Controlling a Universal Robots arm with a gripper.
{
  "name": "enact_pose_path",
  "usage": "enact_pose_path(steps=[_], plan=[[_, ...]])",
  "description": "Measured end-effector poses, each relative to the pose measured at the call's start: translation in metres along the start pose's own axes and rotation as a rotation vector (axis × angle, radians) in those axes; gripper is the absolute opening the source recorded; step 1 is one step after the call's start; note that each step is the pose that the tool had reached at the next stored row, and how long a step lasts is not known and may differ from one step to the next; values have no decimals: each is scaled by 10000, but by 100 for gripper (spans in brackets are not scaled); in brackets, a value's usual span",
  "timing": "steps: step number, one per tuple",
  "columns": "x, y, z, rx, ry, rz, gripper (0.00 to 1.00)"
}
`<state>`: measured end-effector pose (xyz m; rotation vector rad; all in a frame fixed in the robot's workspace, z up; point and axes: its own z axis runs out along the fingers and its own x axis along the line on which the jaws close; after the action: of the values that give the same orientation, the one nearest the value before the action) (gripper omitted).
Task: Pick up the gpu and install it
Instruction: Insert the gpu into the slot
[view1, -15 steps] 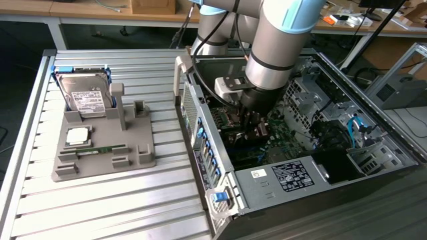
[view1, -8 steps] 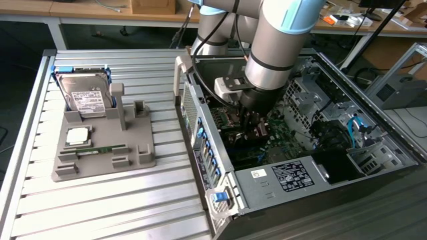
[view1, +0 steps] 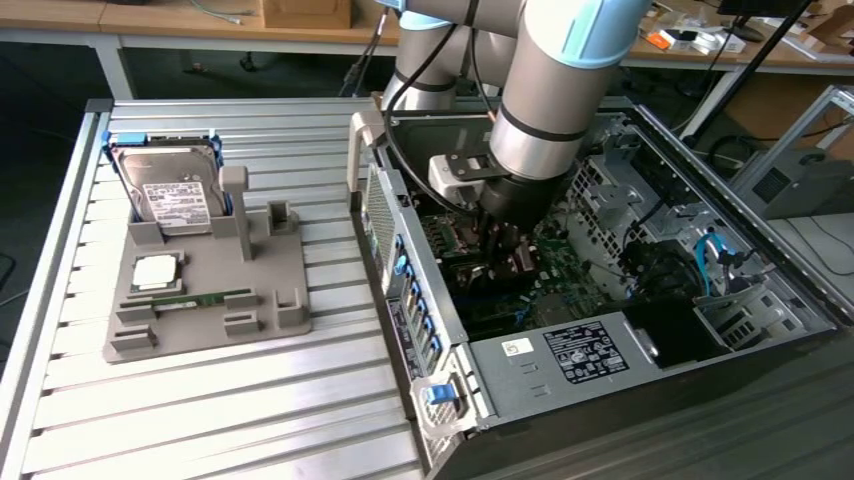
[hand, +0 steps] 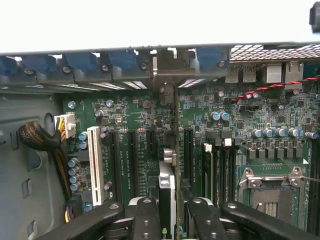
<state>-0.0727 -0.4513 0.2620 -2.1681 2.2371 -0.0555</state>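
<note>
Right, I'm deep inside the open black computer case (view1: 497, 400), and in the exterior view my own grey arm (view1: 554, 90) covers most of my claw (view1: 514, 250). From the wrist, my claw (hand: 167, 212) is clenched on the gpu (hand: 167, 187), a thin dark card with a silver edge. I see it edge-on, so its broad faces are hidden and its near end is cut off between my two black fingers (hand: 145, 215). It stands upright over the green motherboard (hand: 130, 107), between the long black slots. I cannot tell whether its bottom edge touches a slot.

Counting: one white slot (hand: 94, 165) stands beside the black ones. Out on the slatted metal tabletop (view1: 200, 410), one grey moulded holder (view1: 280, 300) carries one silver hard drive with a white label (view1: 174, 190), one square silver processor chip (view1: 156, 268) and one narrow green memory stick (view1: 200, 299).

Writing: the drive's label, the black-and-white sticker (view1: 585, 350) on the case and the tiny white print on the motherboard are all too small to read.
</note>
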Motion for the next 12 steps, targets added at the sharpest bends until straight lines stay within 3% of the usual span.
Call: enact_pose_path(steps=[3,12], plan=[[1,0,-1,-2,-42,-1,27],[1,0,5,-4,-44,-2,27]])
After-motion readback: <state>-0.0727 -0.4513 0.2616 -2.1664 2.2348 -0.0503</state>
